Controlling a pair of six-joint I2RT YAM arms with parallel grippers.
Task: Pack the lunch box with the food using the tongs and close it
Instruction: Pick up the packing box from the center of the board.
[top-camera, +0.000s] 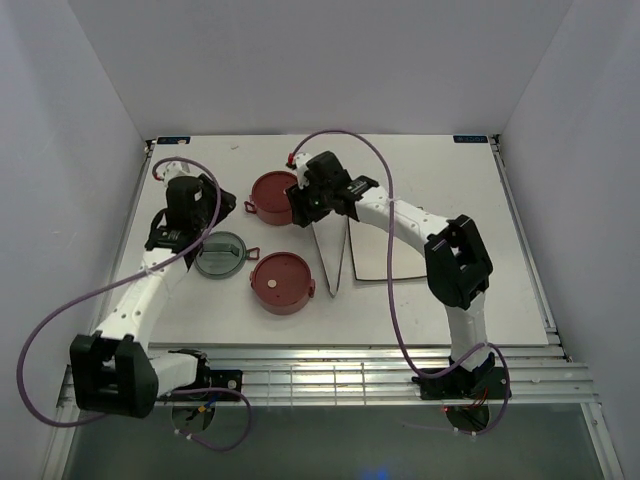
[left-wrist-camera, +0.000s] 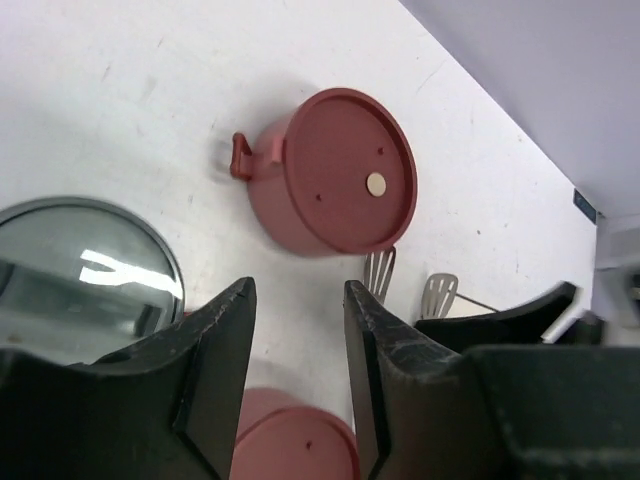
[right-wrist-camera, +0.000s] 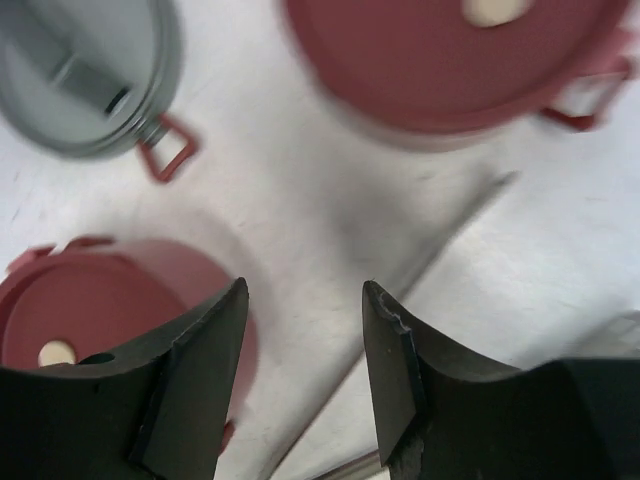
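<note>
Both dusty-red bowls of the lunch box have flat lids on: one at the back (top-camera: 272, 192) (left-wrist-camera: 340, 170) (right-wrist-camera: 460, 55), one nearer (top-camera: 282, 282) (left-wrist-camera: 295, 445) (right-wrist-camera: 85, 320). The grey top cover (top-camera: 221, 253) (left-wrist-camera: 80, 265) (right-wrist-camera: 85, 65) lies apart, left of them. The silver tongs (top-camera: 325, 258) (left-wrist-camera: 380, 272) lie in a narrow V on the table, right of the bowls. My left gripper (top-camera: 222, 206) (left-wrist-camera: 300, 290) is open over the table between cover and back bowl. My right gripper (top-camera: 299, 206) (right-wrist-camera: 305, 290) is open above the tongs' tips, holding nothing. No food shows.
A white square plate (top-camera: 385, 262) lies right of the tongs, partly under my right arm. The table (top-camera: 450, 180) is walled in white at the back and on both sides. Purple cables loop over both arms.
</note>
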